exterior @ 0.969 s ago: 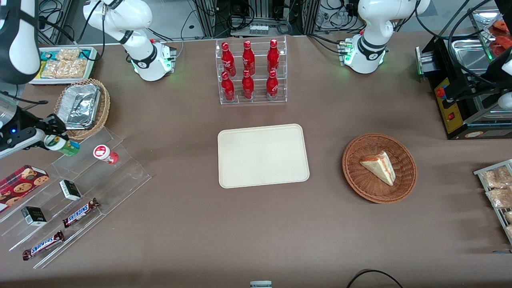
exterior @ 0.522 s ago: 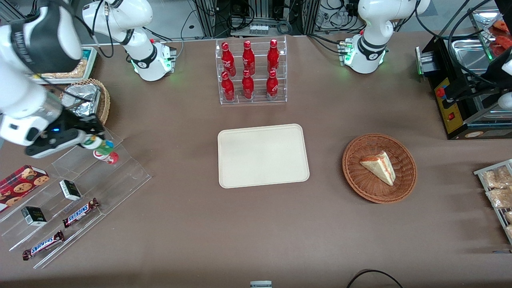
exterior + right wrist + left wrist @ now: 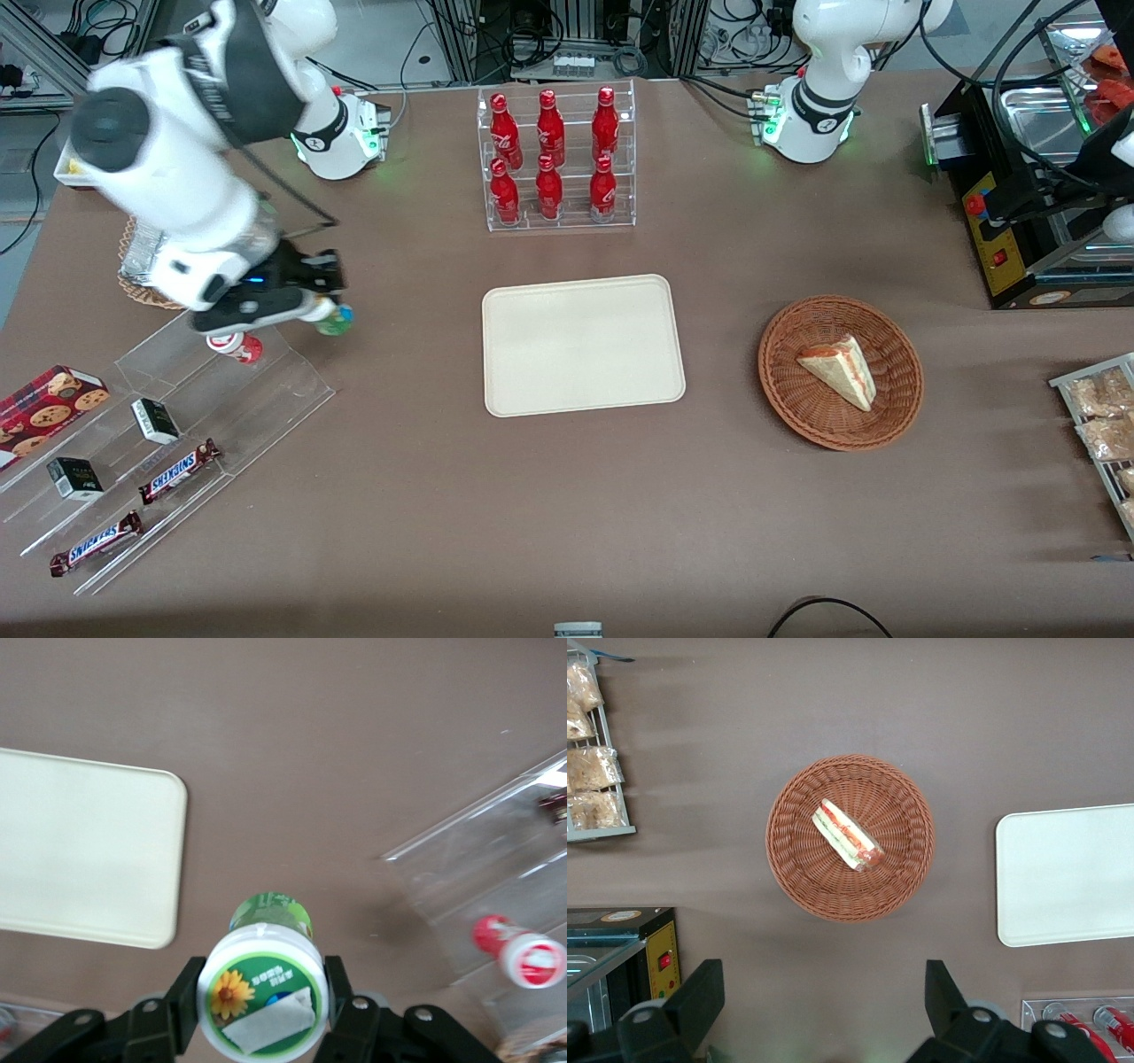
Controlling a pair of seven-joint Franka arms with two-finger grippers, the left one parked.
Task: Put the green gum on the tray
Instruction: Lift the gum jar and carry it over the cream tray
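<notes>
Carrying the gum [image 3: 334, 320], the gripper [image 3: 324, 312] hangs above bare bench [image 3: 425, 496] between the clear stepped rack [image 3: 168, 416] and the tray [image 3: 583, 345], its fingers clamped on the bottle's white lid. In the right wrist view the gum [image 3: 265, 983] sits lid-first toward the camera, with the tray [image 3: 84, 850] well apart from it.

Risks from here, as I judge them: the grip is on a smooth round lid, so a quick swing could let the bottle twist or slide out before it reaches the tray. Letting go too high could make it bounce, and a cylinder set down on its side may roll over the low rim. Stopping short would leave it on the bench beside the tray. The red bottle [image 3: 234, 345] on the rack lies close under the arm and could be knocked if the arm drops.

The tray holds nothing yet. The wicker basket [image 3: 904, 390], toward the parked arm's end, holds a wedge of sandwich [image 3: 839, 370]. A clear rack [image 3: 558, 221], farther from the front camera than the tray, holds six red cola bottles [image 3: 549, 155]. The stepped rack carries two Snickers bars [image 3: 177, 470] and two small dark boxes [image 3: 155, 420].
</notes>
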